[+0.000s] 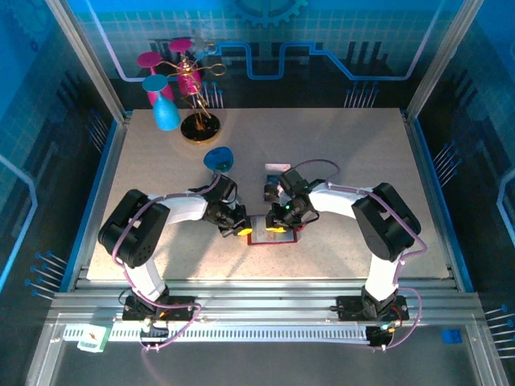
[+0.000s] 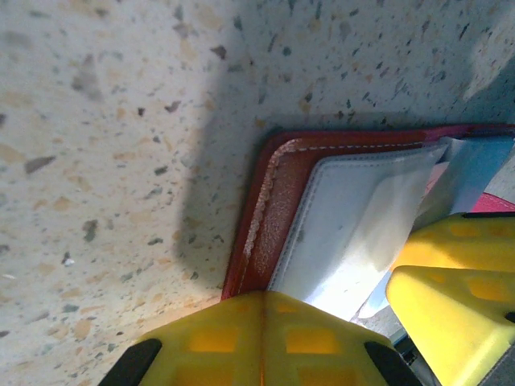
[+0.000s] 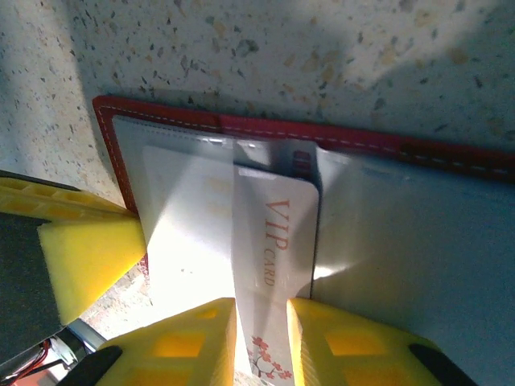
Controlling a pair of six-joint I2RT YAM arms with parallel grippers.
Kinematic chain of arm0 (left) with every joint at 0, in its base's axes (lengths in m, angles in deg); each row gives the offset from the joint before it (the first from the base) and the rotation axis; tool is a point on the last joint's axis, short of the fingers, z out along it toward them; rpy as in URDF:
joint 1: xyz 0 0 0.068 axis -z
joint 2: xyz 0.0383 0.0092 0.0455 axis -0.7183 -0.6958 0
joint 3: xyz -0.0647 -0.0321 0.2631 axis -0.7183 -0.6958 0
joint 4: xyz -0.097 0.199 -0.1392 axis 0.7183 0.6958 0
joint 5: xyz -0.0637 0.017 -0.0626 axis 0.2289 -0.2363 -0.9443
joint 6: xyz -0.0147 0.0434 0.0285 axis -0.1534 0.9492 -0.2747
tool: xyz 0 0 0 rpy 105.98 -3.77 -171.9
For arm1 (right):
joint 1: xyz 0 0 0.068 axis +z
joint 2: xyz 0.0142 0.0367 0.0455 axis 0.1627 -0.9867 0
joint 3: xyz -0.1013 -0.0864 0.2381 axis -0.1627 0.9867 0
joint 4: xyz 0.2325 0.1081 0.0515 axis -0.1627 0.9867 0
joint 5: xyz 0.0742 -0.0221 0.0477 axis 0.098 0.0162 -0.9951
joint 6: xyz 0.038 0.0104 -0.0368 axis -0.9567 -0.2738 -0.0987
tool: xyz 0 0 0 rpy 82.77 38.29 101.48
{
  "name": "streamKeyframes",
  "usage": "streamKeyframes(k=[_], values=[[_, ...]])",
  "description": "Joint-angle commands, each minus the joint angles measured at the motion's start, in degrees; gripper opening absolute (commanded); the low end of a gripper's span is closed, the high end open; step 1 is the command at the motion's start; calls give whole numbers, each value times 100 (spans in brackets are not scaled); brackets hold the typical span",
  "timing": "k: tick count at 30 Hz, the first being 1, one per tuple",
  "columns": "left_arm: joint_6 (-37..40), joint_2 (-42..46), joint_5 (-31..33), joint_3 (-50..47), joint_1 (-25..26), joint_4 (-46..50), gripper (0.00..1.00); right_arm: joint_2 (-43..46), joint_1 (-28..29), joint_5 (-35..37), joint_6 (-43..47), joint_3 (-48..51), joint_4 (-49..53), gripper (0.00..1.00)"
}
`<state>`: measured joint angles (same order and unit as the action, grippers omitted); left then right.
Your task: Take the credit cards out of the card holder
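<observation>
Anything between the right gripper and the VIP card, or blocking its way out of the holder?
Nothing visible. The right gripper is open around the VIP card, which sits partly out of a pocket of the red holder. The shut left gripper sits at the holder's edge, beside the card's path.

table (image 1: pixel 362 145): speckled beige, fills mid-frame | card holder (image 1: pixel 272 236): red, lying open, lower centre | credit card (image 1: pixel 278 169): pale, loose, just above centre | blue cup (image 1: pixel 218 158): upright, left of that card | stand (image 1: pixel 199 129): round black base, upper left, a blue goblet (image 1: pixel 166 112) just beside it
</observation>
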<state>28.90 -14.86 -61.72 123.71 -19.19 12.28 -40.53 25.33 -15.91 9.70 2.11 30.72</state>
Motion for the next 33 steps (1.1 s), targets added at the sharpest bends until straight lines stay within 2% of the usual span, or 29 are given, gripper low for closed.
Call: streamKeyframes(k=[1, 6, 13, 22, 33], values=[[124, -118, 118, 20, -27, 390, 7, 82, -101, 213, 113, -94, 278, 25], [114, 86, 104, 159, -18, 490, 7, 284, -173, -140, -35, 83, -171, 25], [146, 390, 136, 497, 58, 808, 8, 431, -345, -319, -30, 284, -193, 25], [137, -93, 135, 819, 403, 904, 6, 310, -472, -688, 38, 382, -364, 25], [273, -433, 377, 697, 422, 1001, 5, 112, -508, -767, 130, 407, -412, 25]])
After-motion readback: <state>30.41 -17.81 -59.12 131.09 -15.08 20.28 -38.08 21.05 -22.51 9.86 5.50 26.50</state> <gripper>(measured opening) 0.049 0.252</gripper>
